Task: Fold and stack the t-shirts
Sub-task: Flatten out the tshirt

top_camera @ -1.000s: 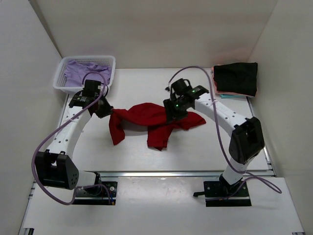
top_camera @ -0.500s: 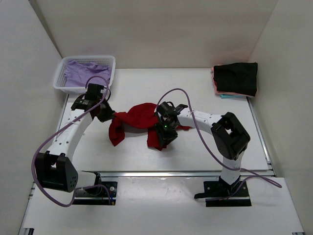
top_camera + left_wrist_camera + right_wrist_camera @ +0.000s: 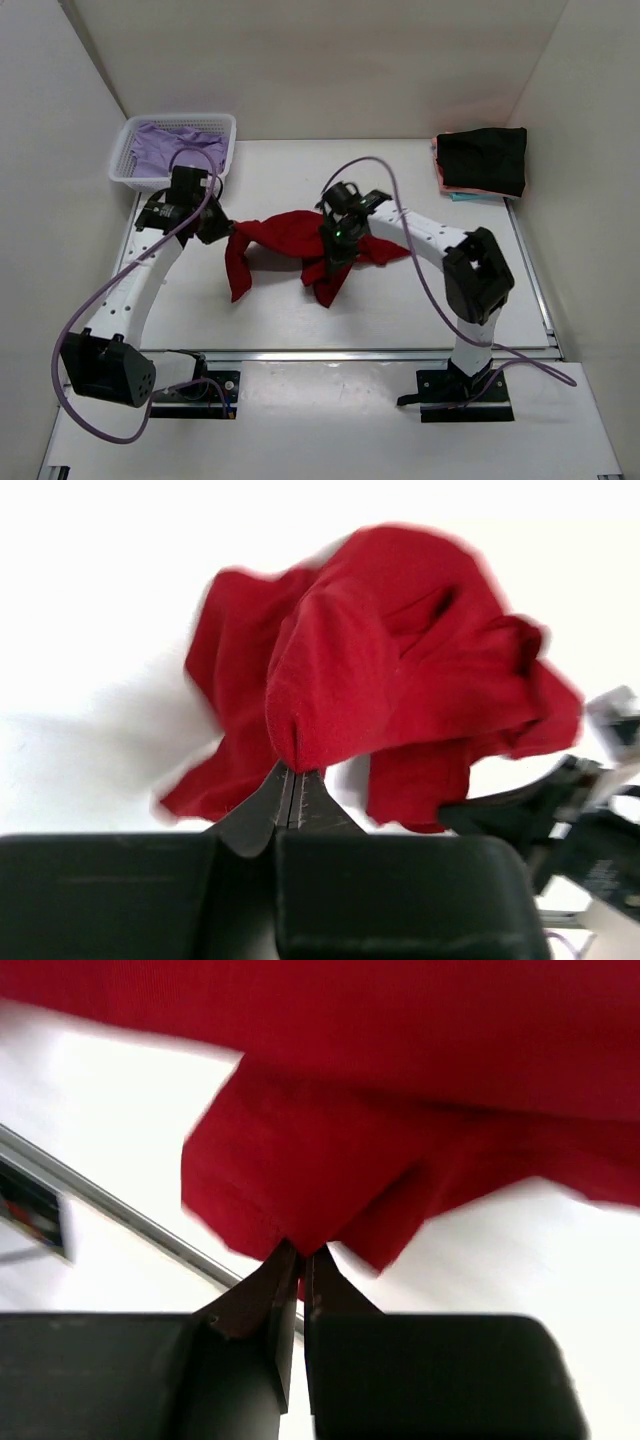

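A deep red t-shirt [image 3: 285, 243] hangs crumpled between my two grippers over the middle of the table. My left gripper [image 3: 218, 226] is shut on its left edge; the left wrist view shows the pinched fold of the shirt [image 3: 380, 680] at the fingertips [image 3: 293, 780]. My right gripper [image 3: 336, 243] is shut on the shirt's lower middle; the cloth [image 3: 400, 1150] drapes beyond its tips [image 3: 302, 1256]. A lavender t-shirt [image 3: 170, 147] lies in the basket. A folded black t-shirt [image 3: 484, 158] tops a stack with pink and teal edges at the back right.
The white lattice basket [image 3: 128, 170] stands at the back left corner. White walls enclose the table on three sides. A metal rail [image 3: 350, 352] runs along the near edge of the table.
My right gripper swung in from the right to the shirt's lower middle, moved down and closed on the cloth. My left gripper stayed shut on the left edge, shifting slightly.
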Controlling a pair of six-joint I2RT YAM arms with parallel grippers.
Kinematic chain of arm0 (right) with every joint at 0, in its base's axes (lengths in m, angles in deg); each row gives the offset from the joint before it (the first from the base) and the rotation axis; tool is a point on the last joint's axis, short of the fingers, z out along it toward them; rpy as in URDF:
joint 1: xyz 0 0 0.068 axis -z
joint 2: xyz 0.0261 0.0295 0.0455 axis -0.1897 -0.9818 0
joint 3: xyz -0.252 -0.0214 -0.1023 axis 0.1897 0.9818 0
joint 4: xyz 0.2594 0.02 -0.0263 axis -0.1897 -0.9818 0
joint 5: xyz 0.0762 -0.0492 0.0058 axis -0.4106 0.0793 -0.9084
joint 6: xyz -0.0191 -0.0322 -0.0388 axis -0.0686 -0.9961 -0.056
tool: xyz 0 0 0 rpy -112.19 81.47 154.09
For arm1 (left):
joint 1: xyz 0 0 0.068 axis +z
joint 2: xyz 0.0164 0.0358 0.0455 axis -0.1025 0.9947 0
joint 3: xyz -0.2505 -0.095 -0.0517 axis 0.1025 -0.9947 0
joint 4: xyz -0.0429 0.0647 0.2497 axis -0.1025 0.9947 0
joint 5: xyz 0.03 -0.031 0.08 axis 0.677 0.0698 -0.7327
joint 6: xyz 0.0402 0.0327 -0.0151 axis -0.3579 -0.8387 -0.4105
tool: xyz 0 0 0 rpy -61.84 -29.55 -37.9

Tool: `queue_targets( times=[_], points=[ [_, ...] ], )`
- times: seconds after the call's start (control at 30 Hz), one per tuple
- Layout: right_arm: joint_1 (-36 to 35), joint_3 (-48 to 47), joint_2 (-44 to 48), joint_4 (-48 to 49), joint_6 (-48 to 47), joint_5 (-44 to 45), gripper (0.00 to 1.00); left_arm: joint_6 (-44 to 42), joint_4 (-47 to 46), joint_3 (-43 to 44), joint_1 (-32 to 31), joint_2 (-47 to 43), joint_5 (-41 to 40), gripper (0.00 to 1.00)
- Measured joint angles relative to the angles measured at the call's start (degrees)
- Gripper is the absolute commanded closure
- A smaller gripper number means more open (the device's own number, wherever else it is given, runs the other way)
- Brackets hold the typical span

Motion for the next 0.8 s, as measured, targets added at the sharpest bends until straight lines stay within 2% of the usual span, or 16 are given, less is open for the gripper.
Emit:
queue_targets(
  times=[0.1,0.33,0.5,0.63,0.8],
  points=[
    [6.4,-4.6,5.8,-3.1,0.1,-0.1,0.99,0.9,1.1,7.4,0.6,0.2,-0.1,1.0],
    [30.1,-15.6,25.9,-5.3,0.4,-0.9,1.0,2.4,1.4,27.1,7.4,2.3,1.7,1.0],
    [44.1,-21.9,34.1,-8.1,-0.1,-6.6,1.0,2.8,5.5,41.1,9.9,7.7,3.6,1.0],
    [46.4,-28.5,34.8,-10.8,-1.8,-6.8,1.0,4.2,7.6,46.6,9.9,9.3,5.3,1.0],
    [45.1,-29.0,38.9,-15.4,-2.8,-4.2,1.0,8.5,9.1,42.6,9.2,3.8,6.4,1.0]
  ],
)
